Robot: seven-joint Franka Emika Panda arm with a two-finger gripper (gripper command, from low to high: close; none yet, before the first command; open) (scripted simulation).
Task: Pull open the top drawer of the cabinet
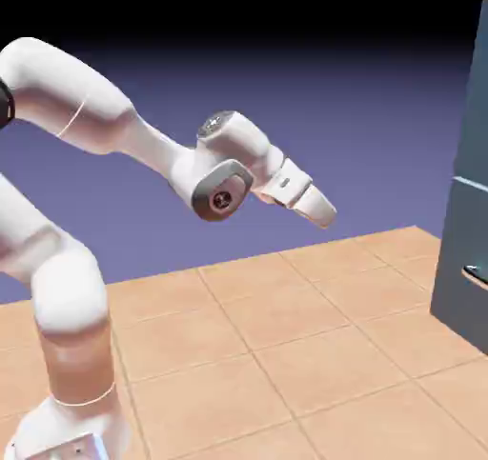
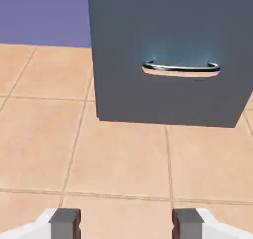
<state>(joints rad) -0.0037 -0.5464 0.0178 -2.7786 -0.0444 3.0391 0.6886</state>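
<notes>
Well ahead of the gripper (image 2: 126, 223), across a stretch of bare tan tiled floor (image 2: 118, 164), stands the cabinet (image 2: 148, 35), a tall slate-blue box with smooth plain sides and a pale seam across its front; the one silver bar handle (image 2: 181, 69) seen in the hand view sits low on a flat panel, and whether that panel is the top drawer cannot be told. Behind the gripper, the white arm (image 1: 114, 125) folds into a high elbow with the hand tipped forward and slightly down toward the cabinet, its two grey fingertips (image 2: 65, 222) spread apart around nothing.
</notes>
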